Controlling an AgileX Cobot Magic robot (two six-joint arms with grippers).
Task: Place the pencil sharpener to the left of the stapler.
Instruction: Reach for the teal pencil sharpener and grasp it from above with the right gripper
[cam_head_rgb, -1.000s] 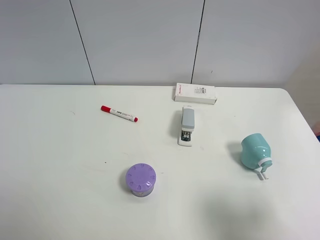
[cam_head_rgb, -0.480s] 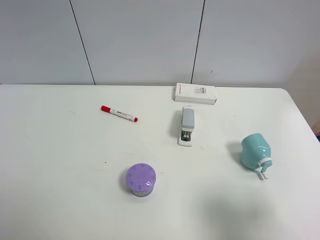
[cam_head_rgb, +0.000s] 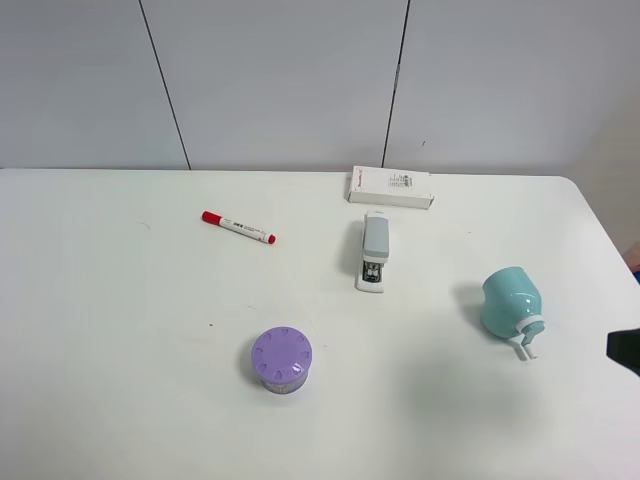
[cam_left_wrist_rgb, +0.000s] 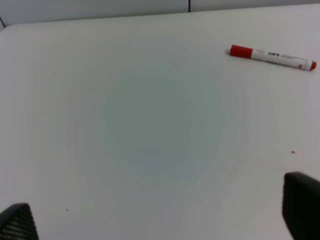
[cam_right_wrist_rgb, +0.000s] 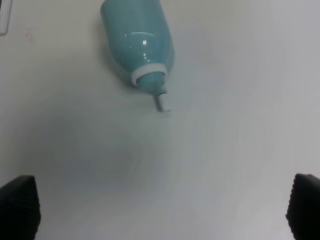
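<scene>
Barely begun, by the look of it. Lying on its side out at 4 o'clock of the stapler (cam_head_rgb: 373, 250), well apart from it: the pencil sharpener (cam_head_rgb: 511, 303), white crank end turned toward 5 o'clock. Wrong side for the task as yet.

Spread wide and gripping nothing: the right hand (cam_right_wrist_rgb: 162, 212), fingertips at the corners of its wrist view, pencil sharpener ahead of it and untouched. Likewise wide open and empty: the left hand (cam_left_wrist_rgb: 160, 220), over bare bench with only the red marker (cam_left_wrist_rgb: 272, 58) nearby.

Left to do, as a judgement: close on the teal body, lift, carry past the stapler, set down at its 9 o'clock. Room enough there, between stapler and red marker. Down at 7 o'clock of the stapler, a purple round container (cam_head_rgb: 281, 358); just beyond its 12 o'clock, a white box (cam_head_rgb: 391, 186).

Underneath, a plain white matte bench (cam_head_rgb: 120, 330) with a few tiny specks and a rounded far corner at 2 o'clock. Behind, at 12 o'clock, pale grey wall panels (cam_head_rgb: 280, 80) split by dark seams.
</scene>
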